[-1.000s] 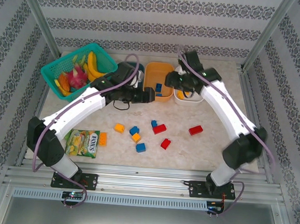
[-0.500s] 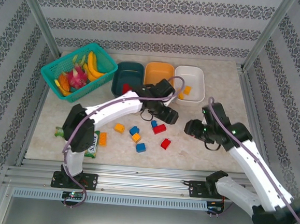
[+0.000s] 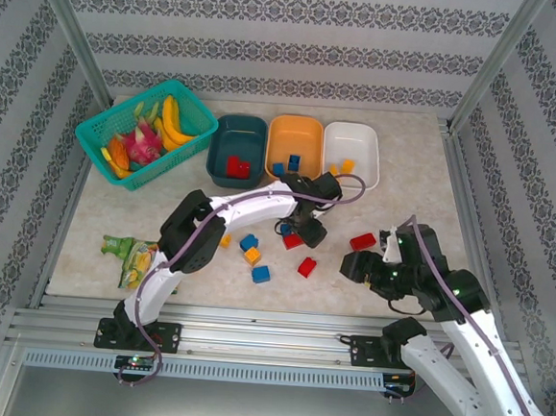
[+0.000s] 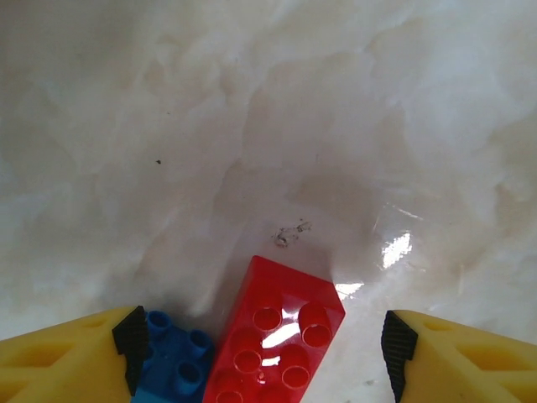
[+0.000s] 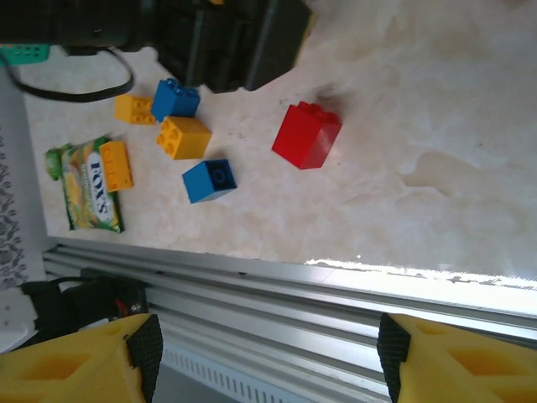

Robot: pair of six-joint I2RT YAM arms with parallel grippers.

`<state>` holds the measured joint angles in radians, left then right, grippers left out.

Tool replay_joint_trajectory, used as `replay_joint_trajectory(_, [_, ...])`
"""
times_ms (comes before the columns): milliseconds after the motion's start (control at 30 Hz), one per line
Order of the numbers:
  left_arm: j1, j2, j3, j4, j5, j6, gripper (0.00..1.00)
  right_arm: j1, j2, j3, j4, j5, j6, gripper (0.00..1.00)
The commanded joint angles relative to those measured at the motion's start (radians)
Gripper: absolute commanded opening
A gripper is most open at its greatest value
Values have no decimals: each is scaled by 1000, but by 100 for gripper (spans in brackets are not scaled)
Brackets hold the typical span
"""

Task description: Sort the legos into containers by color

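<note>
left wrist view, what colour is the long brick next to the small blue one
The long brick is glossy red, clearest in the left wrist view.

A red lego stood alone; left of it lay a blue lego, an orange lego and a green packet.
</note>
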<state>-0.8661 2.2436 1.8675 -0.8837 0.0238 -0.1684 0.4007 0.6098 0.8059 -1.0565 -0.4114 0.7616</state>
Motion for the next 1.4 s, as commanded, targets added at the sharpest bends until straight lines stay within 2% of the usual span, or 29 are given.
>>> replay_joint_trajectory(0, [-45, 38, 59, -71, -69, 73, 76, -16, -27, -22, -12, -37, 14, 71])
replay_joint_trajectory(400, [-62, 82, 42, -95, -123, 70, 59, -26, -32, -35, 15, -30, 40, 70])
replay_joint_trajectory(700, [-68, 49, -9, -68, -170, 39, 37, -29, -26, -45, 39, -29, 50, 69])
replay_joint_trajectory(900, [-54, -4, 65, -79, -180, -2, 32, -31, -4, -36, 65, -38, 39, 69])
replay_joint_trajectory(1033, [2, -61, 157, -106, -156, -79, 34, -30, 31, -17, 119, -62, 20, 69])
replay_joint_trajectory(1167, [101, -150, 154, -79, -111, -153, 37, -30, 100, 14, 281, -126, 11, 70])
replay_joint_trajectory(1367, [287, -216, 126, -28, -42, -206, 38, -16, 313, 135, 489, -162, -5, 72])
